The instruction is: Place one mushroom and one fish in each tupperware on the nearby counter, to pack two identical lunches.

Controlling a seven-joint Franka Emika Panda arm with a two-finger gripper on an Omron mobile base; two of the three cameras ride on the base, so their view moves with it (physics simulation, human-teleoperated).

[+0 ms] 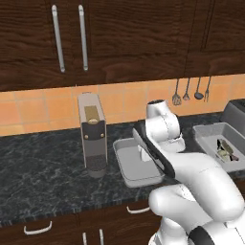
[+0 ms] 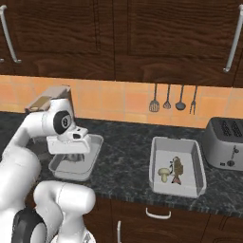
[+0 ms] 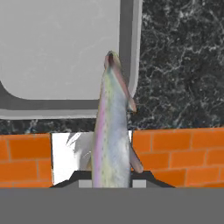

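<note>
Mushroom [image 2: 163, 173] beside fish [image 2: 177, 170] in right tupperware [image 2: 192, 158], near toaster [image 2: 226, 143]

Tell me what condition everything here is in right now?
Claw: shut on a fish.
Held fish: hanging over the near tray's edge.
Near tray: nothing seen inside.
Far tray: holds one mushroom and one fish.

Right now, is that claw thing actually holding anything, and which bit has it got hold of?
Yes: the gripper is shut on a fish, pinched at one end, its body hanging toward the empty tupperware.
</note>
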